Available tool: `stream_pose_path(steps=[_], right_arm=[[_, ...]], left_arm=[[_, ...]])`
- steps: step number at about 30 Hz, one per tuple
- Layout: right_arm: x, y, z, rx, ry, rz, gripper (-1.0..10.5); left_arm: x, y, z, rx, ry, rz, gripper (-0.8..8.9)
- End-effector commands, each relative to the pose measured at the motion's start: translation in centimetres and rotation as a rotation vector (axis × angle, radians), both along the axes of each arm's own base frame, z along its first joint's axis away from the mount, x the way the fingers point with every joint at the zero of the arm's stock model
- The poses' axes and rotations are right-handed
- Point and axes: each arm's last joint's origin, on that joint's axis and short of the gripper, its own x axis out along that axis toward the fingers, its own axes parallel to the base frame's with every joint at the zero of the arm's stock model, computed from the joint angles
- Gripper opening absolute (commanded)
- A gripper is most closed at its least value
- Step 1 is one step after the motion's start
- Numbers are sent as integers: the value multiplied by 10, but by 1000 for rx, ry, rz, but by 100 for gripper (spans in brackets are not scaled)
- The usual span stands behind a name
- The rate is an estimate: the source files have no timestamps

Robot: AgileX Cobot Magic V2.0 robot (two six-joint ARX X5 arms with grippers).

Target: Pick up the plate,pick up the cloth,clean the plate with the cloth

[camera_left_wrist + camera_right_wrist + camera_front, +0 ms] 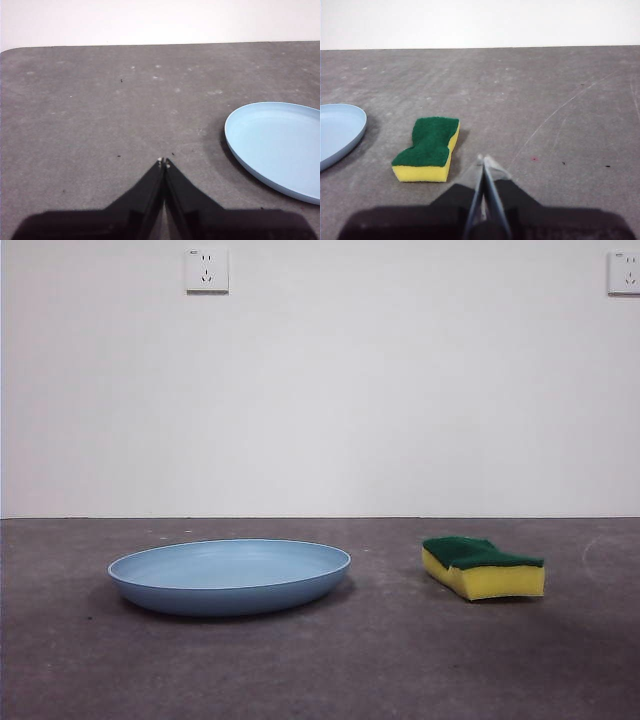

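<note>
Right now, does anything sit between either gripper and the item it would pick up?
Nothing visible does. Bare table separates the shut left gripper from the plate, and the shut right gripper from the sponge. Plate and sponge lie apart.

One plate, one sponge, two grippers, two sockets

The grey table (320, 670) carries a single light-blue plate (230, 575) and a single cloth (483, 567), which is a yellow sponge block with a green top. Two white wall sockets (207, 270) sit on the wall behind. Each wrist view shows one gripper, the left gripper (164, 163) and the right gripper (484, 159), making two.
</note>
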Motion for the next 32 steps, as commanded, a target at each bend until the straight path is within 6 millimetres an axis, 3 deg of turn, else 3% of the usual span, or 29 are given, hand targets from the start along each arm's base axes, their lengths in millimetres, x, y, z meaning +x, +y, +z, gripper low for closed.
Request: stream_pose_path(steps=[1,8,15,25,32], right_arm=[[1,0,-5,10,18,-5,-16],[0,0,-3,130,36,-25,-16],[0,0,19,316,55,-44,-17],[15,3,71,336,133,2,-16],[40,9,107,344,315,119,-16]], left_arm=[[1,0,-4,0,5,5,-2],[1,0,-4,-63,14,16,-8],[-1,0,4,-187,56,28,-8],[5,-4,51,-209,117,-90,-8],[26,-8,91,-204,246,-158,-8]])
